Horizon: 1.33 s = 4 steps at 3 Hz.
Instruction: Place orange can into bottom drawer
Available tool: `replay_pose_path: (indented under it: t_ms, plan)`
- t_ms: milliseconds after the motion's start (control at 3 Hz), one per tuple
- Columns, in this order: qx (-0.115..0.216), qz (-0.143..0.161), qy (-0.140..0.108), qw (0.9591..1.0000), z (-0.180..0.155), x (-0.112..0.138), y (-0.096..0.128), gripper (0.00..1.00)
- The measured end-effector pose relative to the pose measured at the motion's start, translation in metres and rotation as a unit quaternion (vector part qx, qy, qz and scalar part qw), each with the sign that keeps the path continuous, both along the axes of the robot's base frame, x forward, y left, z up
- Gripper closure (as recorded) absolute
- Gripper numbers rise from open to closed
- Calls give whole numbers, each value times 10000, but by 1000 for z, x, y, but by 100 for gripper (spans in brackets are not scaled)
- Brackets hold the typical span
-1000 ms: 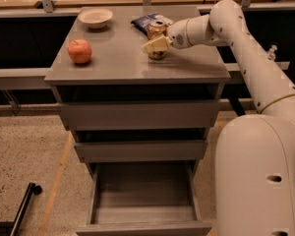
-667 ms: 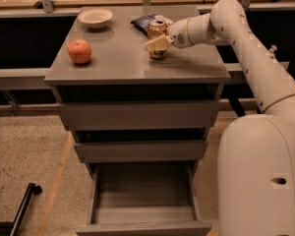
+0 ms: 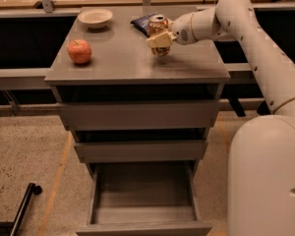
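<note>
On the flat grey cabinet top (image 3: 123, 60), toward its right rear, the small aluminium orange can (image 3: 159, 23) with a silver pull-tab top sits upright inside the cream two-finger gripper (image 3: 160, 40). The fingers are clamped around the can's mid-body from the right side. Can base looks at or just above the surface; cannot tell if it is lifted clear. White robot arm (image 3: 246, 31) reaches in from the right. A crumpled blue snack bag (image 3: 140, 23) lies just behind the can, touching or nearly so. A round red-orange apple (image 3: 79, 51) sits well apart at the left, and a shallow white bowl (image 3: 95, 17) is at the rear left. The deep grey bottom drawer (image 3: 143, 228) is pulled out, with nothing visible inside; two shallower grey drawers (image 3: 140, 114) above it are shut or nearly shut. Handling judgement: the can is light, the thin wall is stiff but dents under hard squeeze, and the smooth label is slippery. Mid-body side grip is the right hold; keep it upright. Next move likely calls for lifting clear of the bag, then carrying forward and down past the cabinet edge into the open drawer.
</note>
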State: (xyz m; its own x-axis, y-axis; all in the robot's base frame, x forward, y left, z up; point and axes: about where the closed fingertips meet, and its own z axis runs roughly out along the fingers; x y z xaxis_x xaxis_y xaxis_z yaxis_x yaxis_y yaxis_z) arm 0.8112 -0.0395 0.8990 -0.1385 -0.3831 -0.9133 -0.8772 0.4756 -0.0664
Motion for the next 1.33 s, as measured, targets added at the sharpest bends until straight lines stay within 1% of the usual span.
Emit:
replay_pose_path:
  t_ms: [333,667,1000,1333]
  plan:
    - [-62,153,-163,9997,22,-22,-2,100]
    - [-132,203,-107,9996,37,-52,-7,100]
    - [-138,191,38,9997,38,-92,-12,100]
    - [-187,250,175,9994,23,-99,-8,100]
